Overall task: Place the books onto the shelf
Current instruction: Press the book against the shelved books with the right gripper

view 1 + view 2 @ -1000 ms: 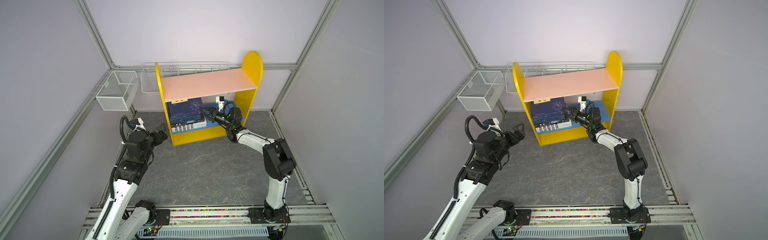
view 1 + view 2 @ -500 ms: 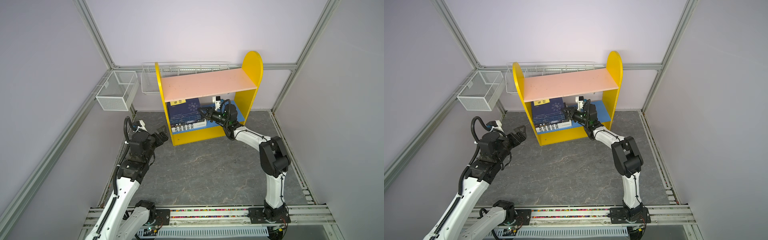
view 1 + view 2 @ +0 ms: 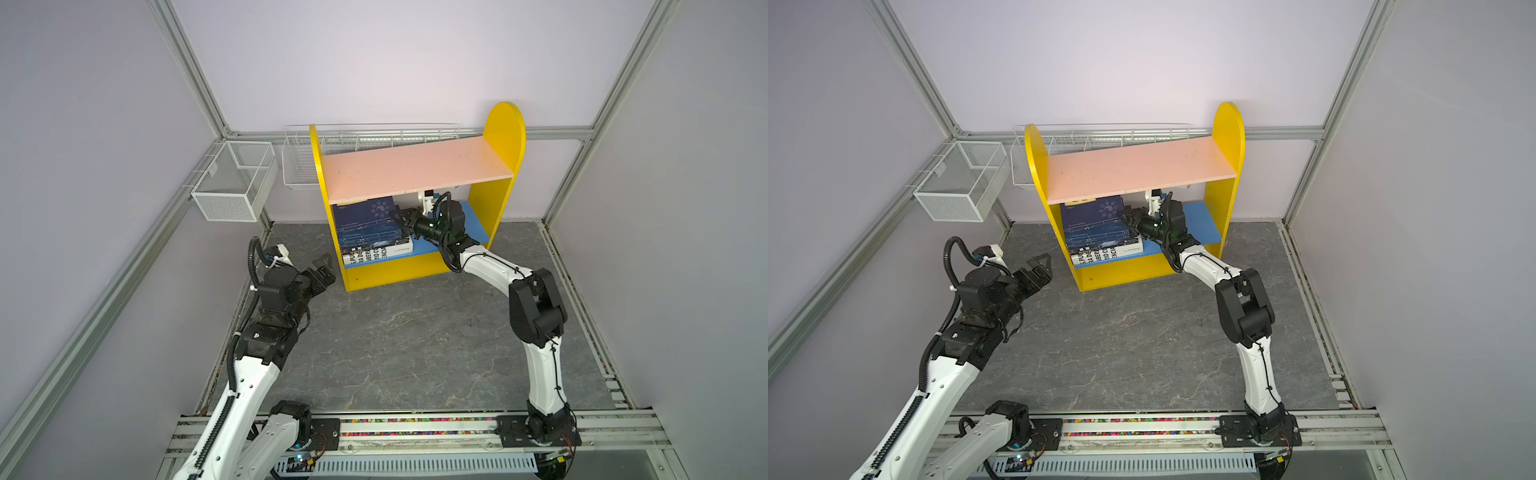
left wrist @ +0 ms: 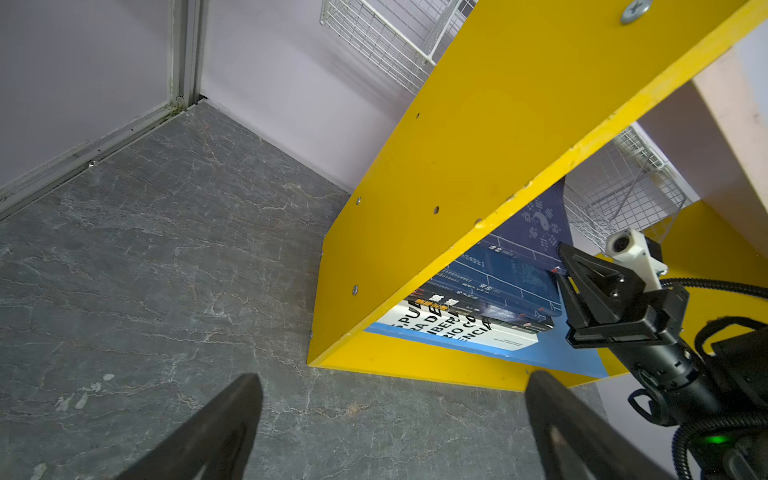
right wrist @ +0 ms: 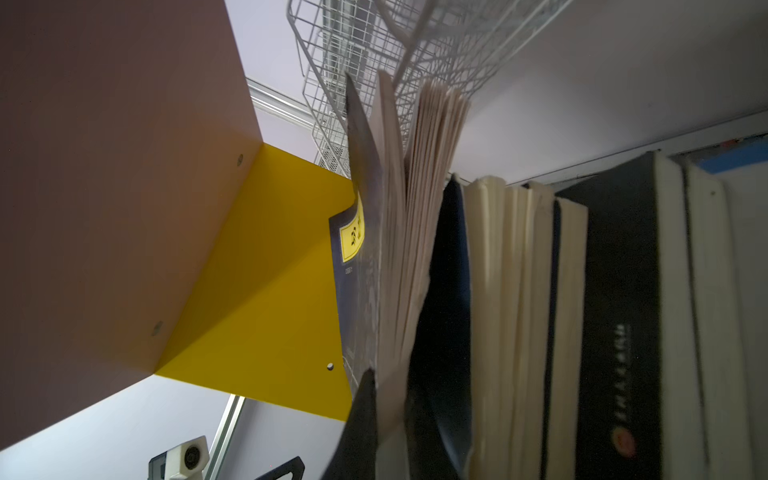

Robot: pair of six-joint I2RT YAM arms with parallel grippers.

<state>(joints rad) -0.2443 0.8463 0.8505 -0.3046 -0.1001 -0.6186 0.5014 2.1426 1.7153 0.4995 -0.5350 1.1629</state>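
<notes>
top book [image 3: 365,211]: far edge hidden under the pink board [image 3: 415,168] in both top views
white book [image 4: 465,332]: lettering cut short by the shelf [image 4: 478,166] side
right gripper [image 5: 390,399]: blurred, tips half lost among pages
left gripper [image 4: 395,376]: fingers run off the picture's edge

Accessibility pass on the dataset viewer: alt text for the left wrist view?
A stack of books lies flat on the blue lower board of the yellow shelf; the right gripper is shut on the top navy book. The open left gripper hovers over grey floor.
</notes>
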